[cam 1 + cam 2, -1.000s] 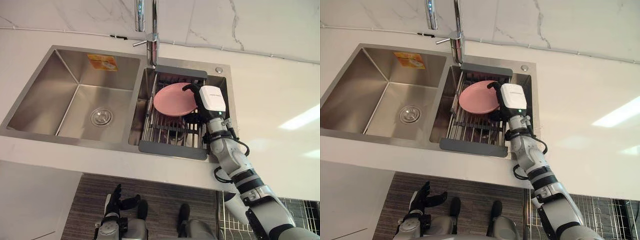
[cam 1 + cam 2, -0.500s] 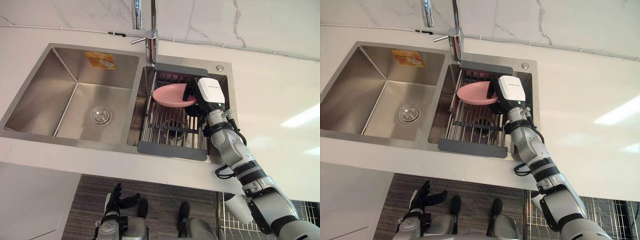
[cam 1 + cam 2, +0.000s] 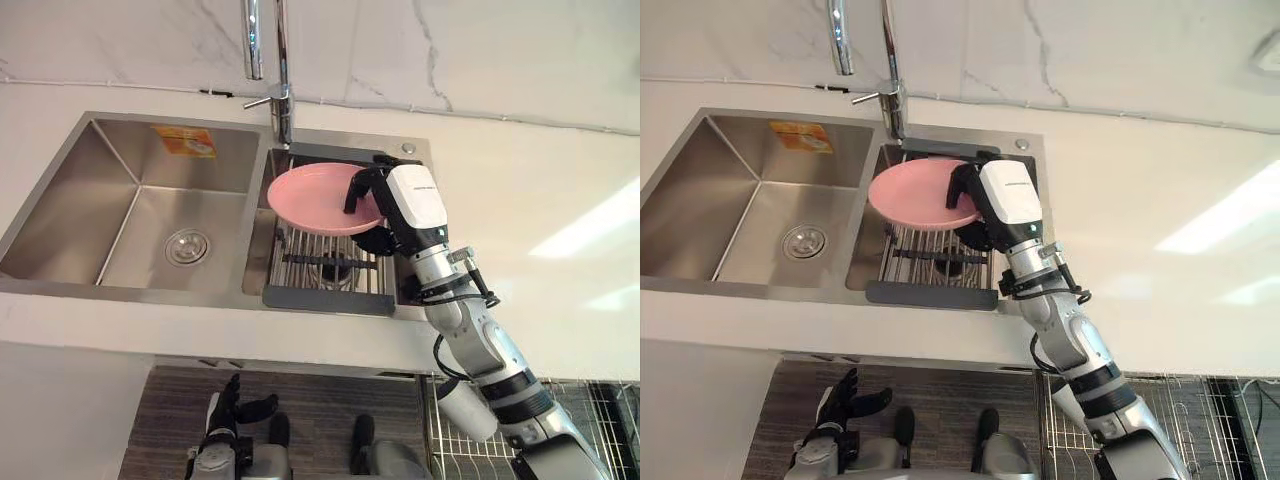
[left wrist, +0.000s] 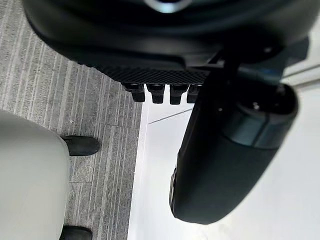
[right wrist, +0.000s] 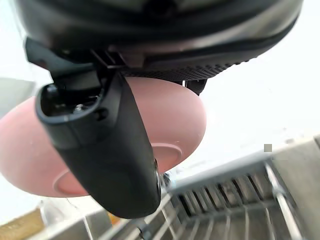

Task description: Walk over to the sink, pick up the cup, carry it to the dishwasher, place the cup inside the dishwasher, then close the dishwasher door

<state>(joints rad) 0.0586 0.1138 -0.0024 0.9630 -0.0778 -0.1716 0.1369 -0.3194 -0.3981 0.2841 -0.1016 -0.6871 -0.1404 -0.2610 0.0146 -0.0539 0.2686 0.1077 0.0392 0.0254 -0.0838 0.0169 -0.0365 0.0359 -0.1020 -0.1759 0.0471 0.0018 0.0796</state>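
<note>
While the right robot hand reaches over the sink from the surface's front edge, it is clamped on a pink plate. Its fingers curl over the plate's top at the rim nearest the arm, and the thumb presses across the underside, next to the foot ring. The plate hangs over the far end of the right basin, tilted a little, with its left rim reaching toward the divider between the basins. It sits clear of the dark rack that spans this basin, whose bars show beneath it in the right wrist view.

A tap rises from the sink's back edge, just behind the plate. The left basin holds a drain in its floor and a sticker on its back wall. White surface runs around the sink and off to the right.

Low down, below the surface's front edge, the left robot hand hangs over the grey floor, fingers spread apart and thumb out, holding nothing.
</note>
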